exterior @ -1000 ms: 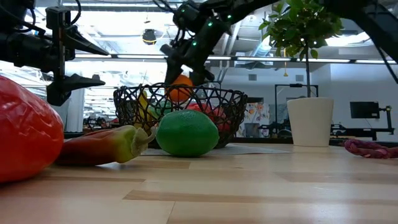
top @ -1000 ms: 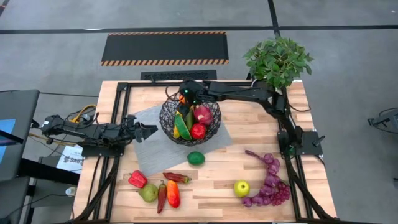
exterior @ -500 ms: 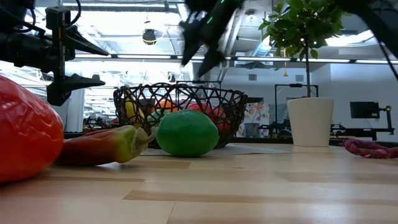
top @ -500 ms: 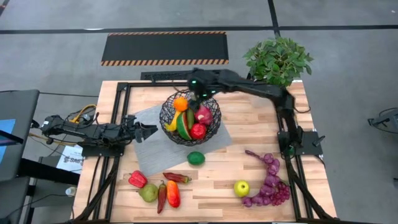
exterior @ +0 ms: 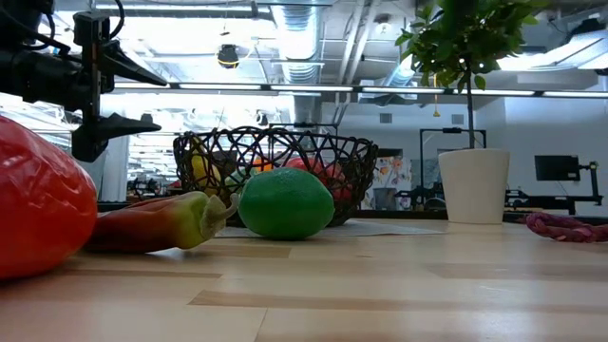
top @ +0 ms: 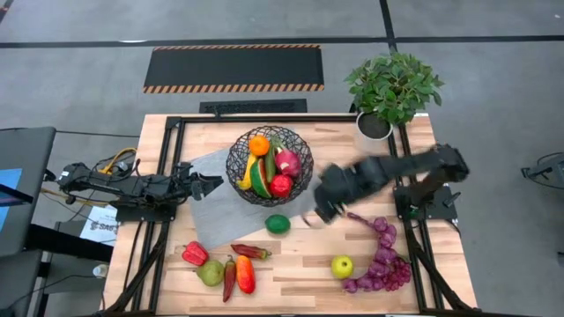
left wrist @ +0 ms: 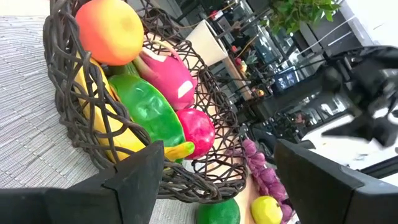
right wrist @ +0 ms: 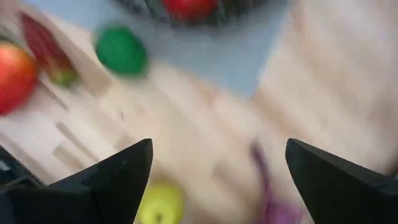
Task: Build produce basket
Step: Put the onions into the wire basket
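Note:
The black wire basket (top: 270, 165) stands on a grey mat (top: 211, 216). In it lie an orange (top: 257, 145), a banana, a watermelon slice, a dragon fruit and a red apple (top: 281, 185). A lime (top: 278, 224), purple grapes (top: 381, 260), a yellow-green apple (top: 342, 266), peppers (top: 238, 269) and a pear (top: 210, 273) lie on the table. My right gripper (top: 317, 211) hangs open above the table between the lime and the grapes, holding nothing. My left gripper (top: 211, 185) waits open and level at the basket's left.
A potted plant (top: 392, 88) in a white pot (exterior: 473, 185) stands at the far right corner. Black frame rails (top: 163, 176) run along the table's left and right sides. Bare wood lies between the lime and the yellow-green apple.
My right gripper has let go of the orange, which now lies in the basket's far-left part. It then rose and swung fast toward the table's near right, turning as it went, and now hangs over the wood beside the grapes.

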Action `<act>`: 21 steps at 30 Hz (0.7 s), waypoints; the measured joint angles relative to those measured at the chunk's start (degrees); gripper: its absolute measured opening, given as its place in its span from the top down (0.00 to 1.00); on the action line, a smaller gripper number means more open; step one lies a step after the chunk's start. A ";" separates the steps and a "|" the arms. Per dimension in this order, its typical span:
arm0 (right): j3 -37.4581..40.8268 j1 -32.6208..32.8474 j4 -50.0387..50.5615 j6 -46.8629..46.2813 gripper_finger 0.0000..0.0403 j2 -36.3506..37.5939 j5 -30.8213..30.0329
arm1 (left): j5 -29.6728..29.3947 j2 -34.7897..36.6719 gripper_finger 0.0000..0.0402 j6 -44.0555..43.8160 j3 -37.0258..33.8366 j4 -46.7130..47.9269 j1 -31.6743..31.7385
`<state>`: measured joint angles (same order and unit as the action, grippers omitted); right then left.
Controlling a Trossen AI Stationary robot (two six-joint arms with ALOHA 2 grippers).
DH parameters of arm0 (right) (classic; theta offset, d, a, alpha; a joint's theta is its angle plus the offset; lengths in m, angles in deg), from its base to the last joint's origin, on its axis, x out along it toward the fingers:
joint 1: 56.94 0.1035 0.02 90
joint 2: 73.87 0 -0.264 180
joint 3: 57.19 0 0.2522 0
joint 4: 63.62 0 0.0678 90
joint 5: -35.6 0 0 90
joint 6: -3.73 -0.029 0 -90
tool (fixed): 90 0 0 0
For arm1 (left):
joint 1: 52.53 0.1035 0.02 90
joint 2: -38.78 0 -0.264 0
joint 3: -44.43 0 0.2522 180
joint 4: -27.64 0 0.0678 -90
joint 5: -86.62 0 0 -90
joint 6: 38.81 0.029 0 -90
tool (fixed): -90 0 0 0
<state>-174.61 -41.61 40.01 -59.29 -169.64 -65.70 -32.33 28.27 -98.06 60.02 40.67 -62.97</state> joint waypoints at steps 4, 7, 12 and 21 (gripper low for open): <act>14.08 10.26 -0.95 -25.60 0.04 6.23 -0.41 | -0.06 0.00 0.28 -0.09 0.00 0.00 0.00; 23.30 17.30 -1.20 -44.13 0.04 9.11 2.82 | -0.09 0.00 0.28 -0.23 0.00 -0.01 0.01; 33.19 26.36 -8.63 -64.77 0.05 11.90 5.61 | -0.20 0.00 0.28 -0.57 0.00 -0.02 0.01; 40.84 29.36 -19.05 -67.65 0.05 8.14 14.99 | -0.19 0.00 0.28 -1.46 0.00 -0.02 0.02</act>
<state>-133.77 -12.26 20.95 -126.94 -161.50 -50.71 -32.52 28.27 -99.52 60.02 40.65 -62.95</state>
